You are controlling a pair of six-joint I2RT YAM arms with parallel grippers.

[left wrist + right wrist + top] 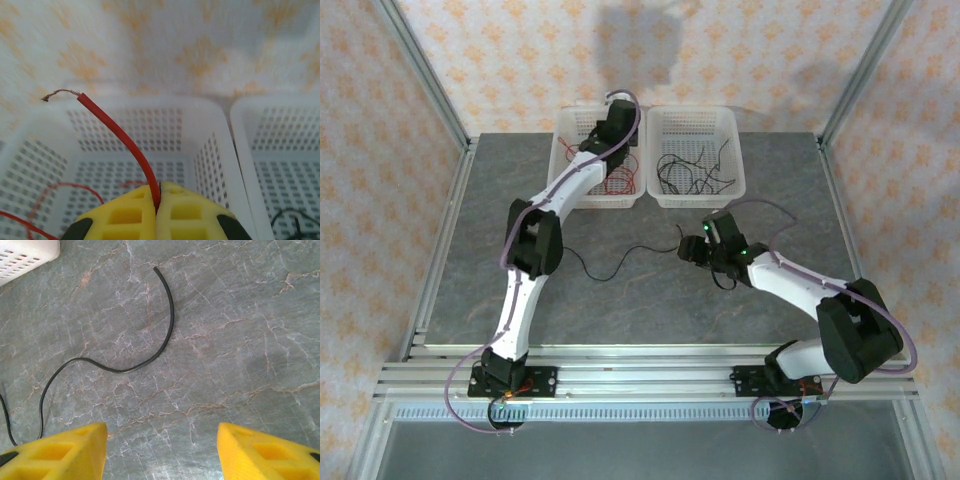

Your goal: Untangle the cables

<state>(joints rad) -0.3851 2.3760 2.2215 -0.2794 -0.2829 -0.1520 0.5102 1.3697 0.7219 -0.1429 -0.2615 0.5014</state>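
The left gripper (156,212), jaws closed, pinches a red cable (120,134) above the left basket (165,131); the right gripper (162,452), jaws apart and empty, hangs over a black cable (150,359) lying loose on the table (240,340); other black cables (690,172) lie in the right basket (695,110).

Cable (171,320) on table (650,300) before baskets (695,198)

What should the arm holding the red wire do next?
Probably open the left jaws: they pinch the thin red wire right above the white perforated plastic basket already holding other red wires, so it should drop in.
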